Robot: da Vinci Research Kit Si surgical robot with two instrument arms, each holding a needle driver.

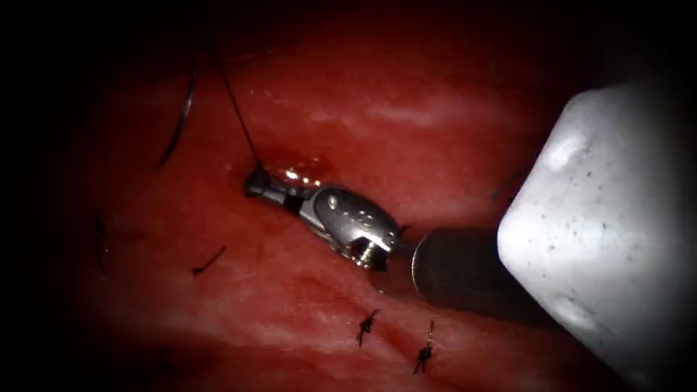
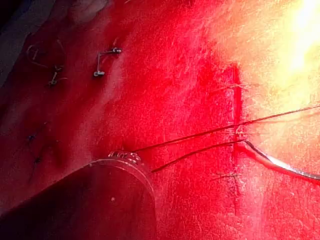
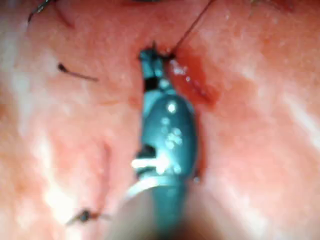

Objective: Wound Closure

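Note:
My right tool (image 1: 255,181) comes in from the right, its jaws shut on the dark thread (image 1: 236,109) right at the tissue (image 1: 406,109). Its tip (image 3: 152,55) sits beside a wet red opening of the cut (image 3: 195,82). From the jaws the thread runs up and to the left. The curved needle (image 1: 181,116) lies on the tissue at the far upper left, held by neither tool. In the left wrist view the needle (image 2: 280,162) lies by the cut (image 2: 235,125), two thread strands (image 2: 200,132) cross to it, and a dark shaft (image 2: 100,200) hides the jaws.
Two tied stitches with short tails (image 1: 367,327) (image 1: 422,356) sit in the tissue near the front. A loose cut end of thread (image 1: 209,261) lies left of the tool. Red fluid (image 1: 301,174) glistens beside the jaws. More stitches (image 2: 107,60) show in the left wrist view.

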